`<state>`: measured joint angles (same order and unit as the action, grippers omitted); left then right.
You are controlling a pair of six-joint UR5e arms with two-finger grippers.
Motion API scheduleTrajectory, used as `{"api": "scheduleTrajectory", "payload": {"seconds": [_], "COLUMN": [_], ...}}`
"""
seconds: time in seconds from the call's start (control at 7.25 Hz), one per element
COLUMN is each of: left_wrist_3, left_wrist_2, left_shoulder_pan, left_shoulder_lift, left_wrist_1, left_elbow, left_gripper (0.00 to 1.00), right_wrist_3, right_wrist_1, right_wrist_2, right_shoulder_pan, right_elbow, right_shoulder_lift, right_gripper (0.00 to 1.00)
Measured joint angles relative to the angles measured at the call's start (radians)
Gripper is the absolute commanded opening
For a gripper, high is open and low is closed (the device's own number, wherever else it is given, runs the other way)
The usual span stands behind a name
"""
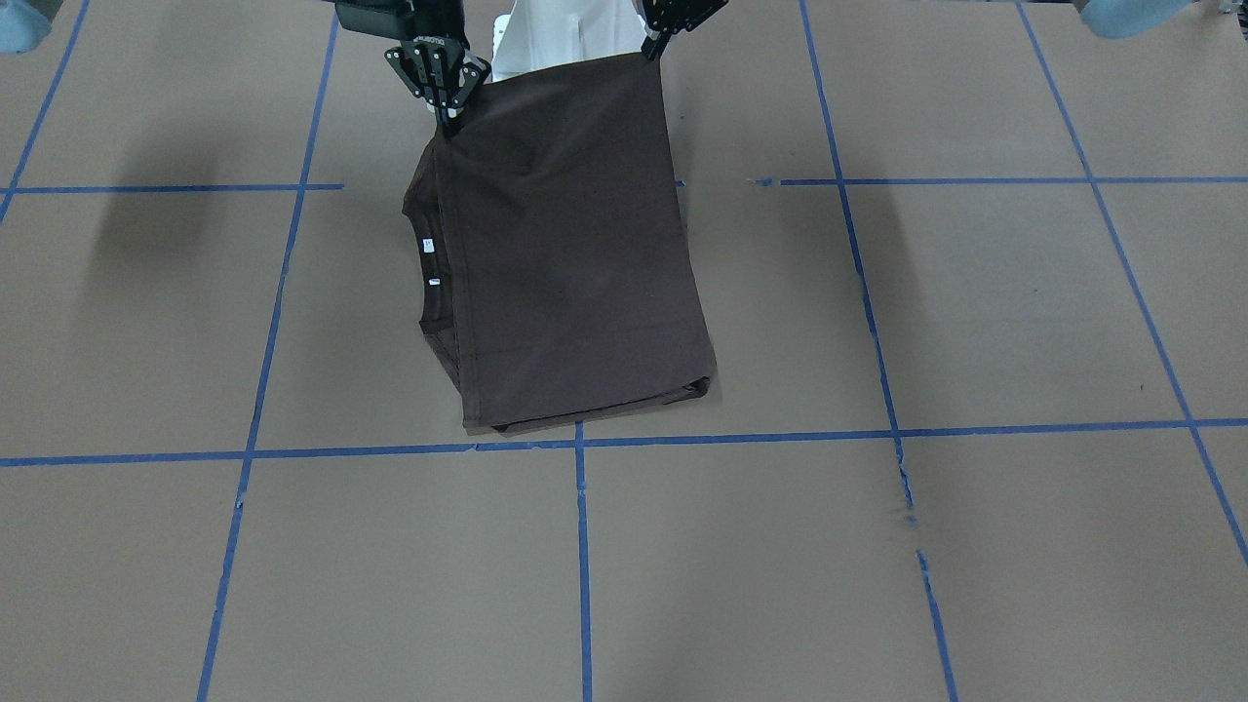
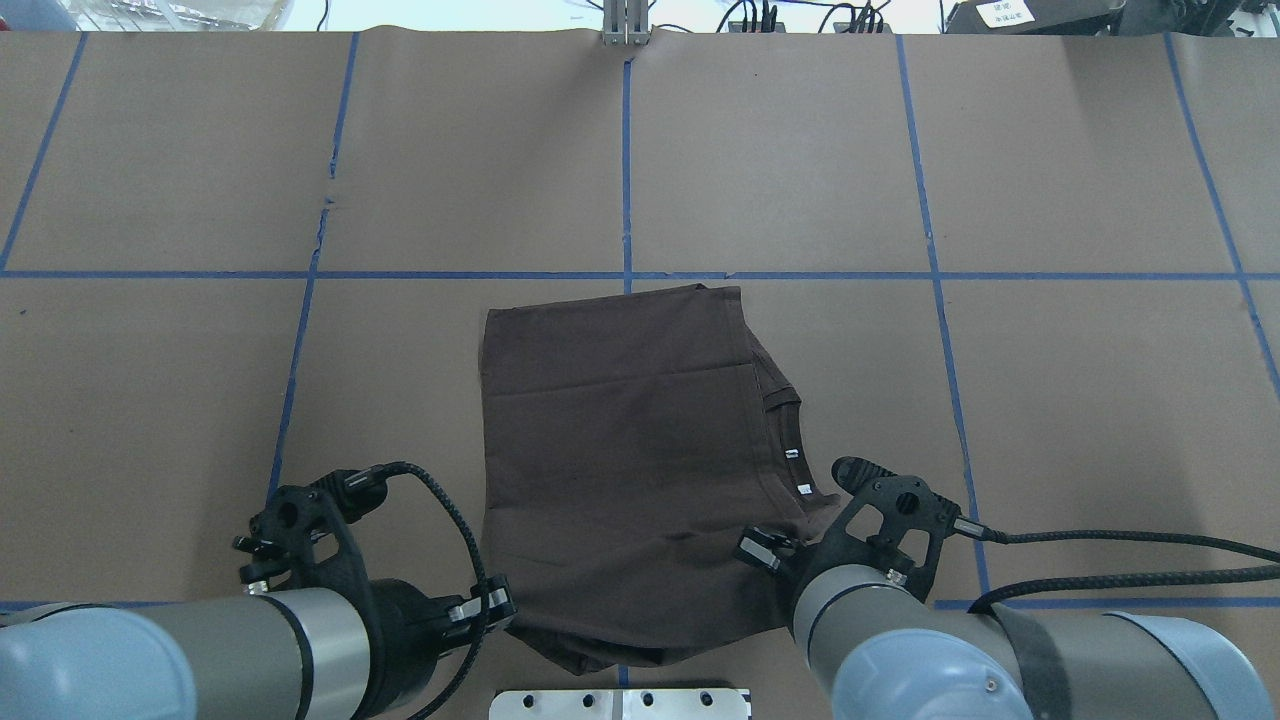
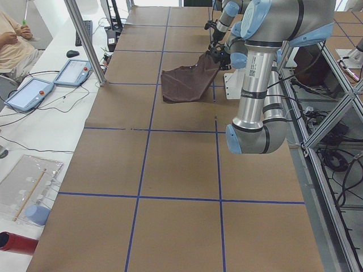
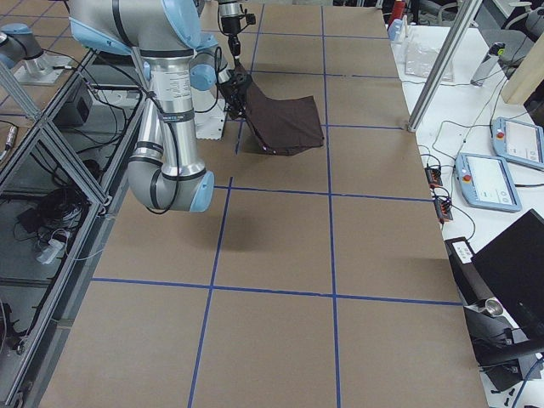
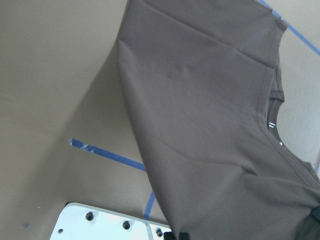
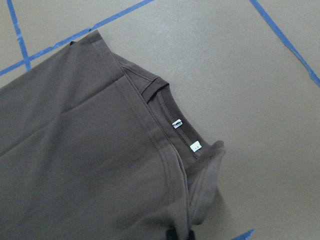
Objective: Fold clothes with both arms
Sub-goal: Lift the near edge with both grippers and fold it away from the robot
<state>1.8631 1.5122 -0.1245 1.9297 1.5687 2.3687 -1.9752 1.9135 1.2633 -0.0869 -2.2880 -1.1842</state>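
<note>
Two black grippers work close in by the robot's white base plate [image 2: 620,703], each at a near corner of the T-shirt [image 2: 620,440]. The left gripper [image 1: 651,47] has its jaws pressed together on the corner of the plain side. The right gripper [image 1: 447,122] pinches the corner on the collar side, its jaws closed on the cloth. Between them the near edge of the shirt is held up off the surface [image 2: 1080,400], and the cloth slopes down and away from the robot. Further out, the ribbed collar [image 6: 165,107] peeks from under the top layer along the robot's right side, with two small white neck tags [image 6: 176,123] showing on it. Beyond that the folded far end of the shirt rests flat on the brown paper, its layers stacked and its edge just beside a blue tape line [image 2: 1000,275] that crosses the surface. Off past the far edge of the paper, across from the robot, two pendant tablets [image 3: 28,93] lie on a white side surface.
</note>
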Motion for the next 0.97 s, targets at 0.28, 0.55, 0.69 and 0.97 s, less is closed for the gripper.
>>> {"api": "scheduleTrajectory", "payload": {"seconds": [0.28, 0.55, 0.69, 0.97], "left_wrist_3": [-0.112, -0.196, -0.217, -0.269], "left_wrist_2": [0.006, 0.009, 0.009, 0.010], "left_shoulder_pan": [-0.104, -0.189, -0.217, -0.276], "left_shoulder_lift": [0.056, 0.083, 0.087, 0.097], "left_wrist_1": [0.001, 0.022, 0.051, 0.127], "left_elbow": [-0.113, -0.209, -0.254, -0.356], "left_gripper": [0.00, 0.00, 0.00, 0.00], "right_wrist_3": [0.054, 0.117, 0.140, 0.172], "right_wrist_1": [-0.021, -0.160, -0.227, -0.325], "right_wrist_2": [0.015, 0.053, 0.062, 0.085], "right_shoulder_pan": [-0.100, -0.204, -0.246, -0.308], "right_elbow": [0.095, 0.252, 0.338, 0.502], "right_shoulder_lift": [0.072, 0.123, 0.149, 0.207], "right_gripper": [0.00, 0.00, 0.00, 0.00]}}
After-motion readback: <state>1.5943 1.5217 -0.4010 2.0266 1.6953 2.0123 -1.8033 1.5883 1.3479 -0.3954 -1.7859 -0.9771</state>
